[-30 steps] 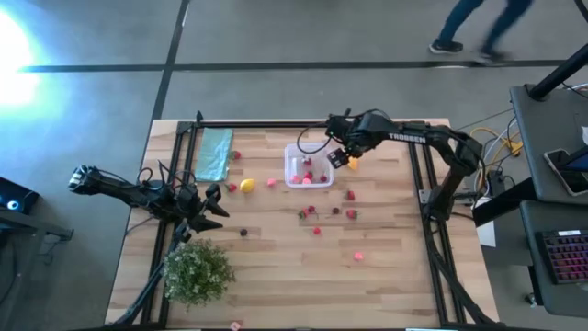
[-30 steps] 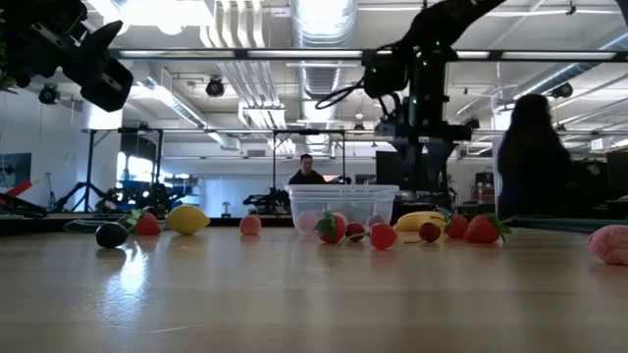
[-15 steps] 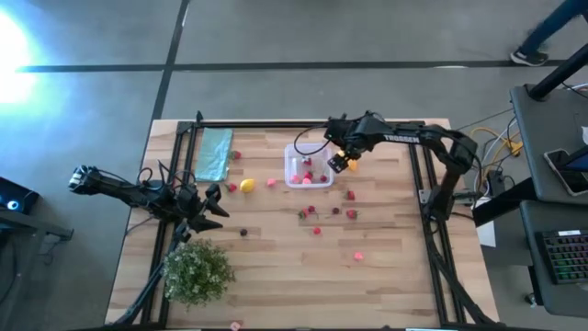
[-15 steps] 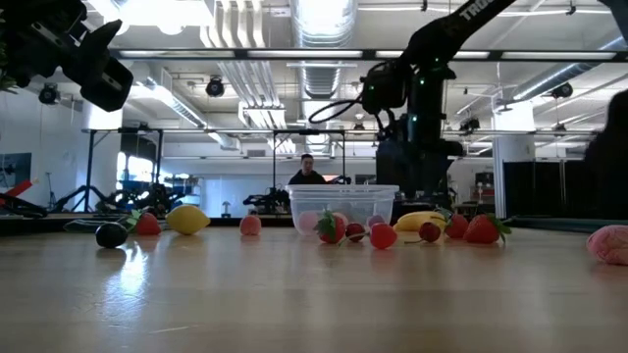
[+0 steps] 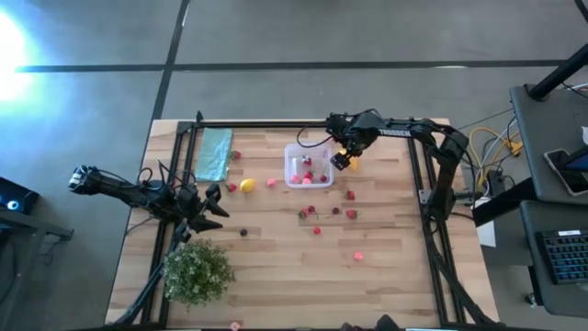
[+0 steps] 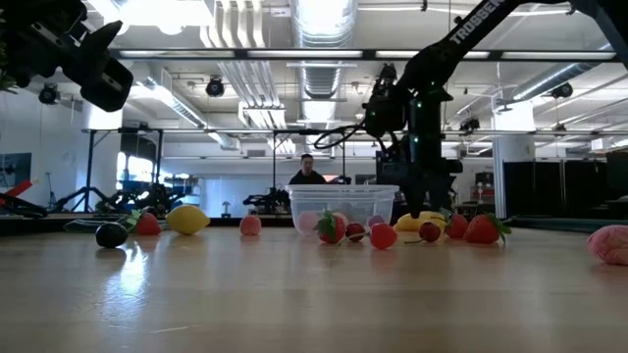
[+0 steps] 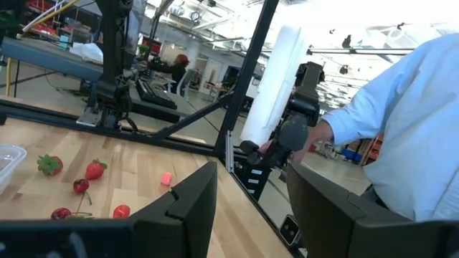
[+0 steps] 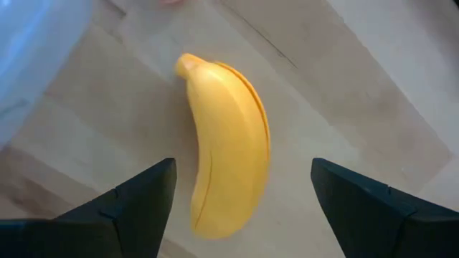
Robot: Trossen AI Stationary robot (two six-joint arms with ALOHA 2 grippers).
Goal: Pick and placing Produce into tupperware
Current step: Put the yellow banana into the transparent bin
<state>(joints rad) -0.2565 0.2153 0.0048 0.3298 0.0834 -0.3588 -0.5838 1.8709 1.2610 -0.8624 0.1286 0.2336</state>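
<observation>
Right hand [image 8: 240, 193] open over banana [image 8: 228, 143], tupperware [image 5: 307, 165] just beside, table [image 5: 386, 276] w/ strawberries [image 5: 350, 213]

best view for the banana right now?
Right wrist view: the banana fills the frame, lying on the wood between the open right pincer fingers, untouched. High view shows only a yellow speck at the pincer, right of the tupperware. Low view shows much of it under the pincer. Left wrist view misses it.
</observation>
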